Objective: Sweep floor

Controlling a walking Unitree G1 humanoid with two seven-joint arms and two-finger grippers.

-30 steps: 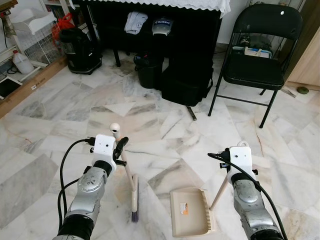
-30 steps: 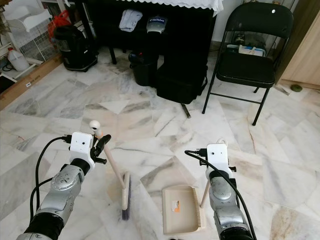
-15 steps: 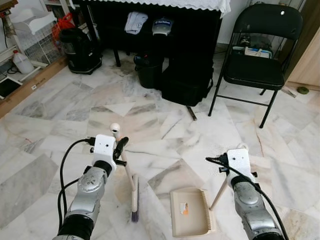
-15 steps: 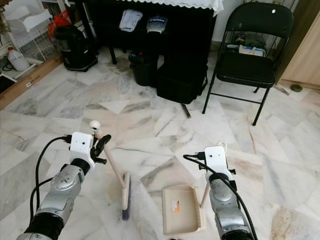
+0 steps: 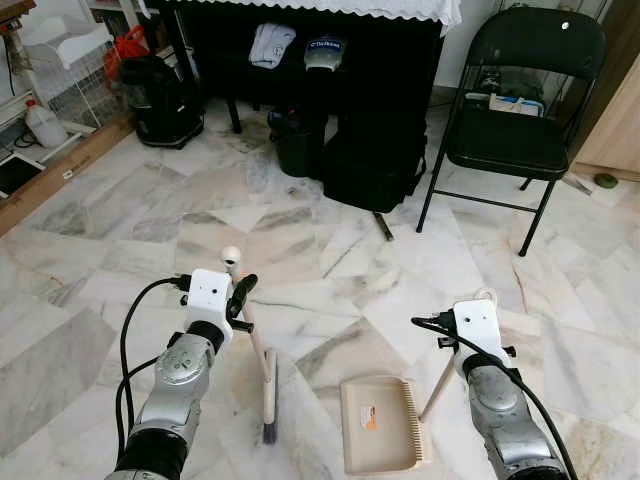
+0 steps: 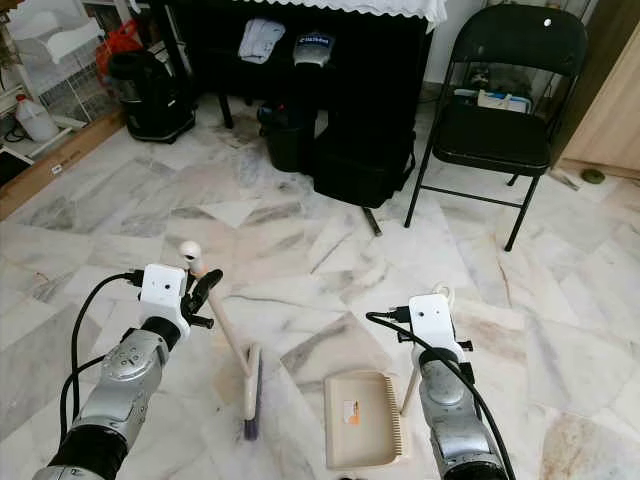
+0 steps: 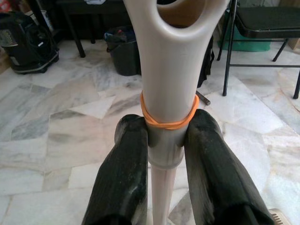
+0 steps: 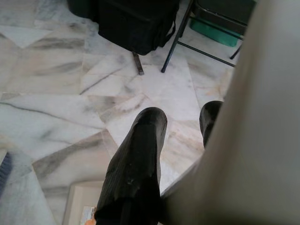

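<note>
Close to the robot, the left gripper [image 7: 165, 154] is squeezed tight on the thin stick of the broom [image 5: 266, 398], whose brush sits on the marble floor [image 5: 330, 250] just beside the dustpan [image 5: 378, 424]. The right gripper [image 8: 180, 140] holds the dustpan's handle between its fingers, and since a moment ago that arm has barely moved while the broom and pan stayed put. Nothing has been swept in yet, so I think the job is just starting; farther off stands a black chair [image 5: 520, 100].
</note>
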